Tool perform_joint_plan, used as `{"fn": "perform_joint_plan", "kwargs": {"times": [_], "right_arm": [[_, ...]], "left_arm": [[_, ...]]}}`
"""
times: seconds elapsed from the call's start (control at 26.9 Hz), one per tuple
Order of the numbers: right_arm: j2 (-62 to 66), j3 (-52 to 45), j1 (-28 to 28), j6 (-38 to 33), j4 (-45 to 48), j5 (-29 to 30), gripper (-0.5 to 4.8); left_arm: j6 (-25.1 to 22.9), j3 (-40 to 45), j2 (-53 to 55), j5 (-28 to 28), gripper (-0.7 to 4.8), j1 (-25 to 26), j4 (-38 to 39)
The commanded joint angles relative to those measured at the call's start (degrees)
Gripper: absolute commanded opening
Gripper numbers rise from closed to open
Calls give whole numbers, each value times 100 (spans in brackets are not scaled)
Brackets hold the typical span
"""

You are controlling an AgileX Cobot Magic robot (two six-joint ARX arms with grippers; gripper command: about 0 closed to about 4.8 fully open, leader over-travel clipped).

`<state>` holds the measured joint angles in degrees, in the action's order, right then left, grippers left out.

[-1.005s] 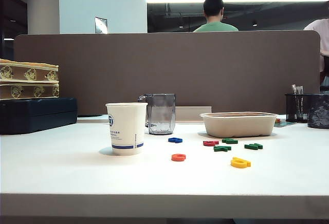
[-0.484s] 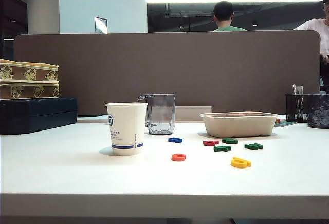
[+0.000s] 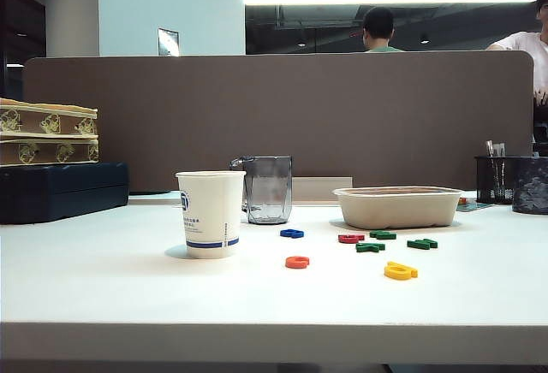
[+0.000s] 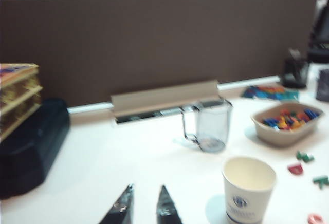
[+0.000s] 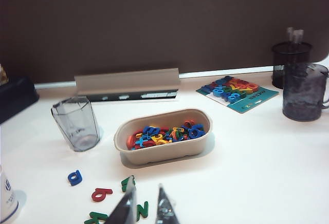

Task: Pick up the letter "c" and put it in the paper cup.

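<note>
On the white table nothing moves between the earlier exterior pictures and now. The changes are behind the brown partition. The person in the green shirt (image 3: 378,31) is now further to the right than before, and only the head and a little of the shoulders show. The person in the white shirt (image 3: 524,44) reaches further into view at the right edge.

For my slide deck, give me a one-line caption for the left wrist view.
Left gripper, jaws slightly apart, above the table near the paper cup.
</note>
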<state>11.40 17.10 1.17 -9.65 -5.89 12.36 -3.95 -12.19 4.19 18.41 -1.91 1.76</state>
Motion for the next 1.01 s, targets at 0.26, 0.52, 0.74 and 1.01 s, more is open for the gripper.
{"fn": "perform_joint_plan", "kwargs": {"times": [0.26, 0.52, 0.74, 1.01], "right_arm": [[1740, 907, -144, 1027, 264, 671, 95], [2970, 1169, -925, 1252, 485, 820, 96], [3536, 1281, -1095, 1290, 826, 981, 118], [3875, 1290, -1084, 1287, 1836, 1202, 118]], "left_arm": [[-334, -396, 1541, 138, 57, -391, -470], [-962, -424, 3038, 90, 57, -1663, -1307], [-1193, -522, 3917, 116, 57, -2238, -1622], [-1187, -704, 4813, 262, 57, -2820, -2234]]}}
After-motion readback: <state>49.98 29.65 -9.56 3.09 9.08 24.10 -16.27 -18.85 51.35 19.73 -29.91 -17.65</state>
